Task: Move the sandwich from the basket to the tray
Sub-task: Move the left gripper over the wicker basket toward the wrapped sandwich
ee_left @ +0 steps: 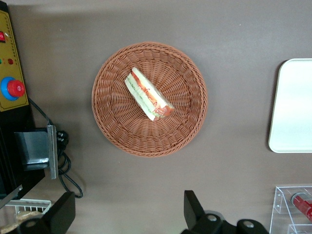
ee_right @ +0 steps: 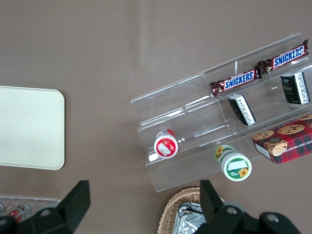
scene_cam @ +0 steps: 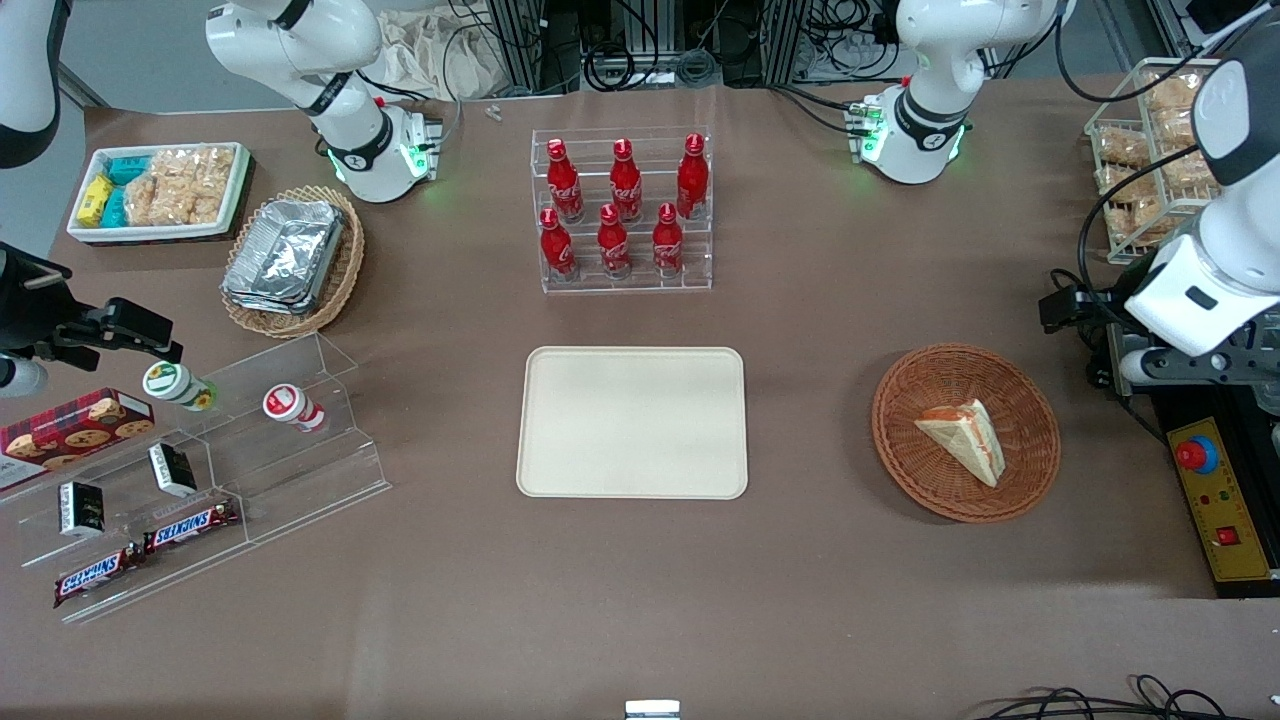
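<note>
my jaws stand wide apart, nothing between them. my gripper hangs high above the table, off the rim of the basket and not touching it. in the front view the gripper sits out at my own end of the table, beside the basket, with cables trailing round it.

the sandwich lies in the basket, a bit off centre, tilted on its side so the cut edge faces up: white bread, green and orange-red layers showing. front view agrees: sandwich resting on the wicker, its point toward the tray.

the tray lies flat near the table's middle, well apart from the basket, bare brown table between them. wrist view catches only one rounded end of the tray.

other notes:
- acrylic rack of red cola bottles stands farther from the front camera than the tray.
- tan wicker basket with foil containers toward the parked arm's end.
- white tray of snack packets near that, farther from the camera.
- clear stepped stand at the parked arm's end, holding two small cups, dark packets and snickers bars.
- yellow control box with a red button at my end, beside the basket.
- wire rack of bagged snacks at my end, farther from the camera.
</note>
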